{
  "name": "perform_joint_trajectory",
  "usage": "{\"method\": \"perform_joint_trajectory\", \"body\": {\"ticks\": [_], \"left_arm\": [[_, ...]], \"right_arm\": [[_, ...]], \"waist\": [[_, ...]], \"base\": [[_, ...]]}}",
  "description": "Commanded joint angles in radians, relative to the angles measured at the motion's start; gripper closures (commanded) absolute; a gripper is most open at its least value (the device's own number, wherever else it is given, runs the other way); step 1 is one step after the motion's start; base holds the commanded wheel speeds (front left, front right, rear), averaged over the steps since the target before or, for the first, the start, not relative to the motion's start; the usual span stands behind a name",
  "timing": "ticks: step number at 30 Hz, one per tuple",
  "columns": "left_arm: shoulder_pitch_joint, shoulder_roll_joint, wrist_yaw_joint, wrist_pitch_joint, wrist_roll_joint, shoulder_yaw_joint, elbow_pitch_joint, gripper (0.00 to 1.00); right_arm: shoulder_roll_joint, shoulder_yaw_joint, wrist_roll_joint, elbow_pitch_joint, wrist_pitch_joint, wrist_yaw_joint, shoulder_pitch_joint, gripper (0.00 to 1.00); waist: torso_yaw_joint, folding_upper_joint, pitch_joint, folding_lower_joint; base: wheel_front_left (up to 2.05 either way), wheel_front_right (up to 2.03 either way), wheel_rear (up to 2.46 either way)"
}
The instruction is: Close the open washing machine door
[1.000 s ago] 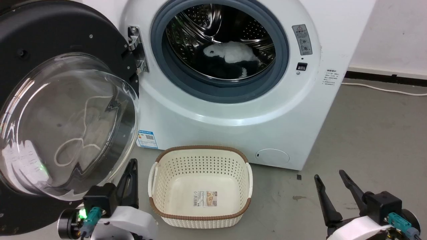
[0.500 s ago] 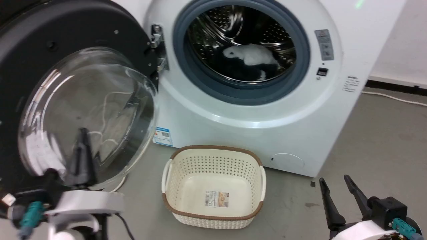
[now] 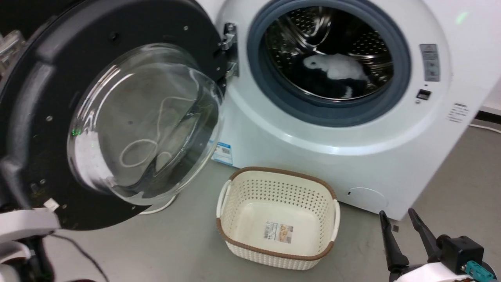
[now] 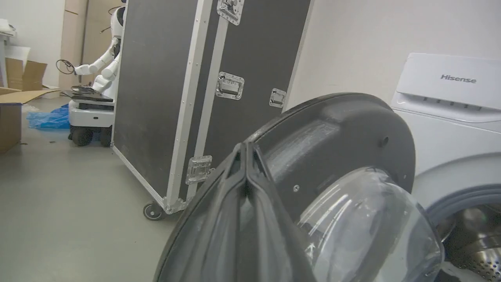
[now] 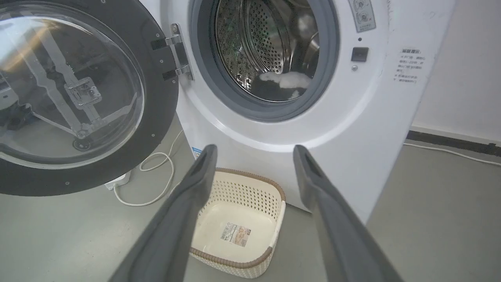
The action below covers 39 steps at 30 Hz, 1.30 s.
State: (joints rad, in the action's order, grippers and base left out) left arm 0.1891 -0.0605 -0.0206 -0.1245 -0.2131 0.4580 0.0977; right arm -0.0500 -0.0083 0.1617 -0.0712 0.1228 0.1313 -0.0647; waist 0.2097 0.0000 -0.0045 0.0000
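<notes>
Roughly: washing machine (image 3: pixel 313 156) dominates, drum exposed, a white-and-dark garment lying inside. Washing machine door (image 3: pixel 47 78) stands swung wide off the machine's hinge side, glass bowl facing out, well apart from the opening. Cream basket (image 3: pixel 274 254) sits on the floor just before the machine. Risks, by my judgement: a push too near the hinge would barely swing the door, a narrow tip could skid off the glossy rim, and the closing door might brush the basket. Left claw (image 4: pixel 245 149) is pinched shut and empty, raised by the door's outer rim, contact unclear. Right claw (image 3: pixel 396 213) is spread wide and empty, low off the machine's far corner.
</notes>
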Motion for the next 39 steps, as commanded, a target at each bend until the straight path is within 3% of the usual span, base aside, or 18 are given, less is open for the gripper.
{"method": "perform_joint_trajectory", "body": {"ticks": [1, 10, 18, 27, 39], "left_arm": [[0.022, -0.011, -0.002, -0.008, -0.003, 0.026, -0.015, 1.00], [0.099, -0.128, 0.018, 0.022, -0.029, 0.130, -0.225, 1.00], [0.162, -0.237, -0.030, 0.127, -0.047, 0.108, -0.360, 1.00], [0.168, -0.330, -0.070, 0.310, -0.119, -0.050, -0.435, 1.00], [0.055, -0.495, -0.084, 0.541, -0.491, -0.464, -0.241, 1.00]], "right_arm": [[0.000, -0.002, 0.010, -0.004, 0.010, 0.000, -0.015, 0.00], [0.000, -0.015, -0.026, 0.008, 0.012, 0.000, 0.019, 0.00], [0.000, -0.045, -0.063, 0.072, -0.026, 0.000, 0.032, 0.00], [0.000, -0.055, -0.058, 0.101, -0.034, 0.000, 0.034, 0.00], [0.000, -0.053, 0.010, 0.024, 0.033, 0.000, 0.015, 0.00]], "waist": [[0.015, 0.0000, 0.012, 0.0000], [0.034, 0.0000, 0.110, 0.0000], [0.052, 0.0000, 0.203, 0.0000], [0.091, 0.0000, 0.220, 0.0000], [0.199, 0.0000, 0.132, 0.0000]], "base": [[0.00, 0.00, 0.00], [0.00, 0.00, 0.00], [0.00, 0.00, 0.00], [0.00, 0.00, 0.00], [0.00, 0.00, 0.00]]}}
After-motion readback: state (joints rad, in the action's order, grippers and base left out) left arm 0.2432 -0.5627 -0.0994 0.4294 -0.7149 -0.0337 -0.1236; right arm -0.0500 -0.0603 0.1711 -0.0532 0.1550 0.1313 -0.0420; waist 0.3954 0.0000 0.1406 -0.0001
